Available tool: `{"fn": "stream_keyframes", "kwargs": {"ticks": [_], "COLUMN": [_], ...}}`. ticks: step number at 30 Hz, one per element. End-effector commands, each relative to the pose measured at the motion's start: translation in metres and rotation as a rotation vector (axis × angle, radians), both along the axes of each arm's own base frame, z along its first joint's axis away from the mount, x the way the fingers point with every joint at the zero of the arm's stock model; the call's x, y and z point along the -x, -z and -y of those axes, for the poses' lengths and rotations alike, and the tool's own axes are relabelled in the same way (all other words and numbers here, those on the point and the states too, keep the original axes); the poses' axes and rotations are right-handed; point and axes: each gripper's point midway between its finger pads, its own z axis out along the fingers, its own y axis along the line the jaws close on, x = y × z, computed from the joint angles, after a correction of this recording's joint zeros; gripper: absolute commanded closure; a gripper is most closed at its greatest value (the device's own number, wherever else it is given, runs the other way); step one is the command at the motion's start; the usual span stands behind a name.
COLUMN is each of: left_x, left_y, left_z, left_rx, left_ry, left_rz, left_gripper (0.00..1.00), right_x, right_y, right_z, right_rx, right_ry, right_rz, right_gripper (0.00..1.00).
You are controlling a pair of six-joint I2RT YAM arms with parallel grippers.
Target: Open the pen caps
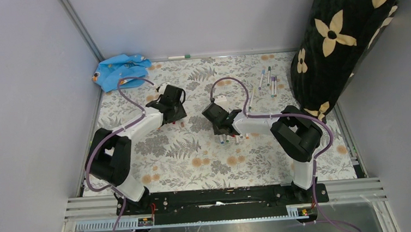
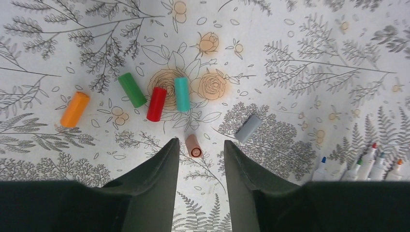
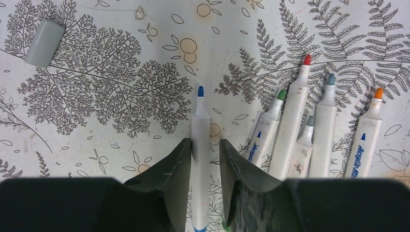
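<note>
The blue-tipped pen (image 3: 199, 116) lies bare of its cap between the fingers of the right gripper (image 3: 205, 143), tip pointing away. The jaws stand narrow on either side of the barrel. A sliver of table shows on one side, so I cannot tell whether they pinch it or only straddle it. Just right of it lie five more uncapped pens (image 3: 323, 135), side by side. A grey cap (image 3: 44, 36) lies well off to the far left.

The other loose caps are gathered under the left arm: an orange cap (image 2: 75, 109), green cap (image 2: 132, 90), red cap (image 2: 156, 104) and teal cap (image 2: 182, 94). A brown cap (image 2: 194, 145) sits just beyond the fingertips. The left gripper (image 2: 200, 144) is partly open and holds nothing.

By my reading, this pen is done and belongs with the row. A few capped pens (image 1: 269, 81) wait at the far right, near the black floral cushion (image 1: 340, 41) (awkwardly close to it). The next move calls for one gripper to fetch a pen by its barrel and the other to clamp the cap and pull straight along the pen's axis.
</note>
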Motion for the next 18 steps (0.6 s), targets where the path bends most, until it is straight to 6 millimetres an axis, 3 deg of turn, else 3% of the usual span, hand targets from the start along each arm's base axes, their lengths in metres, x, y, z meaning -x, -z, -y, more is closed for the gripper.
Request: {"fn": "stream_keyframes", "kwargs": {"ticks": [1, 6, 9, 13, 18], "left_x": [-0.001, -0.002, -0.002, -0.002, 0.000], "left_y": [-0.029, -0.060, -0.077, -0.097, -0.111], "left_z": [-0.007, -0.008, -0.003, 0.012, 0.028], "left_rx": [-0.014, 0.020, 0.062, 0.145, 0.242], "left_ry": [-0.035, -0.044, -0.037, 0.014, 0.066], "left_rz": [0.069, 0.140, 0.175, 0.219, 0.258], "left_gripper": [0.54, 0.52, 0.49, 0.48, 0.45], "right_x": [-0.005, -0.019, -0.034, -0.056, -0.080], "right_y": [-0.012, -0.055, -0.073, -0.079, -0.073], "right_z": [0.016, 0.021, 0.038, 0.070, 0.109], "right_rx": [0.041, 0.023, 0.029, 0.031, 0.066], "right_ry": [0.036, 0.057, 0.106, 0.200, 0.291], "right_rz": [0.031, 0.131, 0.160, 0.167, 0.154], "right_gripper": [0.66, 0.63, 0.62, 0.59, 0.53]}}
